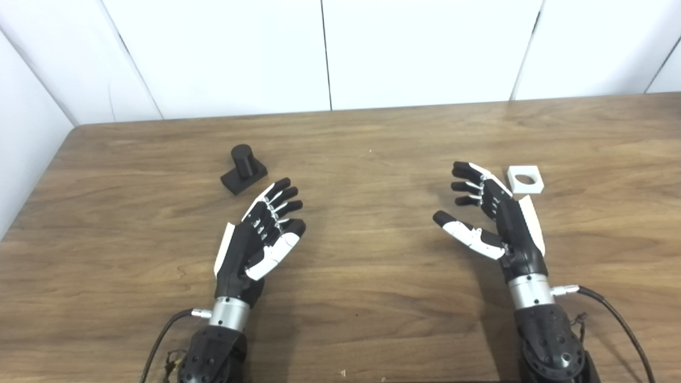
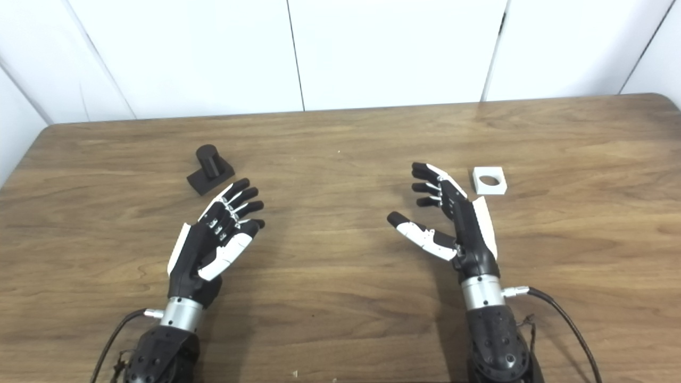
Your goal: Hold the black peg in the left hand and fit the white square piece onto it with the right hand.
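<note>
The black peg [image 1: 243, 169], a short cylinder on a square base, stands on the wooden table [image 1: 362, 154] at the left. My left hand [image 1: 260, 234] is open and empty, just in front and to the right of the peg, fingertips close to its base but apart from it. The white square piece [image 1: 525, 179], with a round hole, lies flat on the table at the right. My right hand [image 1: 492, 218] is open and empty, just left of and in front of the white piece, not touching it. Both also show in the right eye view: peg [image 2: 209, 169], white piece [image 2: 489, 180].
White wall panels [image 1: 324, 53] rise behind the table's far edge. A white side wall [image 1: 21, 133] stands at the left. Cables [image 1: 617, 319] trail from both wrists near the front edge.
</note>
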Controlling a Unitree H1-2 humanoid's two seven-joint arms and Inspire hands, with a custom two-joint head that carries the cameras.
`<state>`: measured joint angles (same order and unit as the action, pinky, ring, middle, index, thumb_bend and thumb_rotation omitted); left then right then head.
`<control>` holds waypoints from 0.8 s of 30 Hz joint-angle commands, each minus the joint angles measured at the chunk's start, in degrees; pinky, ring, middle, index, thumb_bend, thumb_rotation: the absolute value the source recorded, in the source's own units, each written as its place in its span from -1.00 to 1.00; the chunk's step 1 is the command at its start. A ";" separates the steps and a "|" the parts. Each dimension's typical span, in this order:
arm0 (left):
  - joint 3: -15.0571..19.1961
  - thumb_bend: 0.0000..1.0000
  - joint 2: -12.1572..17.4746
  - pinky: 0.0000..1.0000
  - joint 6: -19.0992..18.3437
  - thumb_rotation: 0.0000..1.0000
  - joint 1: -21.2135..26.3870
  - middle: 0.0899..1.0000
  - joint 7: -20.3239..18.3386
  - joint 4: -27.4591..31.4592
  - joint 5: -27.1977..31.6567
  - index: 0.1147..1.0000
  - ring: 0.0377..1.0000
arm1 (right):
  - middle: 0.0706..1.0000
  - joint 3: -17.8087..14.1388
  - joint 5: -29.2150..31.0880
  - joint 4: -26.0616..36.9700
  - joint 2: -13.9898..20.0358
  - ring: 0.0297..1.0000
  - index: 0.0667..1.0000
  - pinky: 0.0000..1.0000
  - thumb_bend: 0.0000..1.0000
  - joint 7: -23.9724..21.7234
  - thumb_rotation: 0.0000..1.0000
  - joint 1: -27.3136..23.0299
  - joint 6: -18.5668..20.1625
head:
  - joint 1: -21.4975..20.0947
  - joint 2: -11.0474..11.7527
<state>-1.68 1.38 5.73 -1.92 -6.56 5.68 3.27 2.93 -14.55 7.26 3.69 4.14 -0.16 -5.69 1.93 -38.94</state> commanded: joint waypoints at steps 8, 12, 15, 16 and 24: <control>-0.24 0.36 -0.36 0.36 1.25 -0.22 0.62 0.69 0.18 -0.03 0.24 0.68 0.60 | 0.57 -0.06 0.70 -0.05 -0.69 0.48 0.56 0.32 0.25 0.46 -0.26 0.26 -2.06 | 0.03 0.02; -0.10 0.34 -0.25 0.36 1.33 -0.22 0.74 0.69 0.02 -0.16 0.63 0.68 0.60 | 0.57 0.08 0.19 -0.05 -0.57 0.48 0.57 0.31 0.25 0.52 -0.23 0.25 -2.23 | -0.09 -0.11; -0.03 0.34 -0.19 0.36 1.21 -0.22 0.77 0.69 0.05 -0.21 0.61 0.68 0.59 | 0.57 0.05 0.29 -0.09 -0.61 0.49 0.57 0.32 0.25 0.47 -0.23 0.20 -2.08 | 0.35 0.08; -0.04 0.34 -0.23 0.36 1.21 -0.22 0.81 0.69 0.17 -0.25 0.41 0.68 0.59 | 0.57 -0.01 0.44 -0.18 -0.61 0.49 0.57 0.31 0.25 0.46 -0.24 0.16 -2.11 | 1.02 0.15; -1.78 0.28 -1.73 0.33 1.08 -0.30 0.75 0.71 0.65 -0.51 -1.42 0.69 0.62 | 0.55 -1.33 3.38 -0.99 1.39 0.45 0.57 0.29 0.20 -0.66 -0.29 -0.11 -3.63 | 11.80 1.07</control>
<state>-2.42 0.93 5.72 -1.91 -6.46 5.67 2.83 2.28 -11.90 7.12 4.29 3.68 -0.20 -6.47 12.99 -37.97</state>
